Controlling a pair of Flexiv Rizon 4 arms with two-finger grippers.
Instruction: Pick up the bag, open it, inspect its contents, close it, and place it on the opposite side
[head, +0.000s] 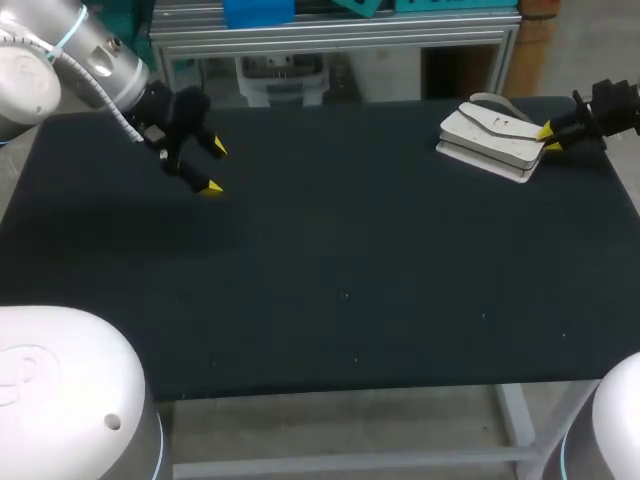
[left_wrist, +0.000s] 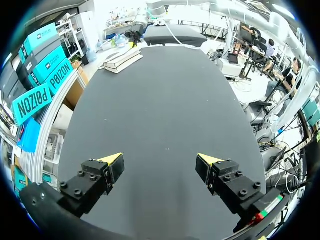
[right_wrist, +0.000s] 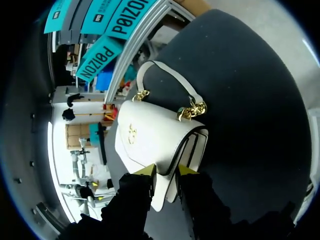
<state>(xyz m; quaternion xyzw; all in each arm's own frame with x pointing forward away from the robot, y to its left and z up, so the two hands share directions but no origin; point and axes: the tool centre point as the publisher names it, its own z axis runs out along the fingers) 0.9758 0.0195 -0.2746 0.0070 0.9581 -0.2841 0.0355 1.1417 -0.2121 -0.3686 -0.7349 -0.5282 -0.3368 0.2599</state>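
- White leather flap handbag with gold clasp (head: 488, 138) lies flat on the black tabletop (head: 350, 250), at its far right corner. Flap faces up.
- The bag's long axis runs slantwise across that corner. Its outer short end points at the right arm.
- Right gripper (head: 549, 138) sits at that outer end, coming in from the tabletop's right edge.
- In the right wrist view the right gripper (right_wrist: 166, 171) has its fingers drawn close together. The bag (right_wrist: 150, 135) has its near corner between them, but they are not yet clamped on it, one finger on the flap side and one on the body side.
- White strap (right_wrist: 170, 75) and gold chain links (right_wrist: 192, 111) lie on the bag's far side from the fingers, straight ahead of them.
- Left gripper (head: 213, 167) hangs over the tabletop's far left, well apart from the bag. Its fingers stand wide apart, with nothing between them.
- In the left wrist view the left gripper (left_wrist: 160, 160) faces down the length of the tabletop. The bag (left_wrist: 122, 59) is far ahead and a little off to one side.
- Judgement: the right arm is much the nearer and has yet to close its grasp, and the bag is not yet lifted. The grasp comes first, then the lift. The drop side is the left, where the left arm waits.
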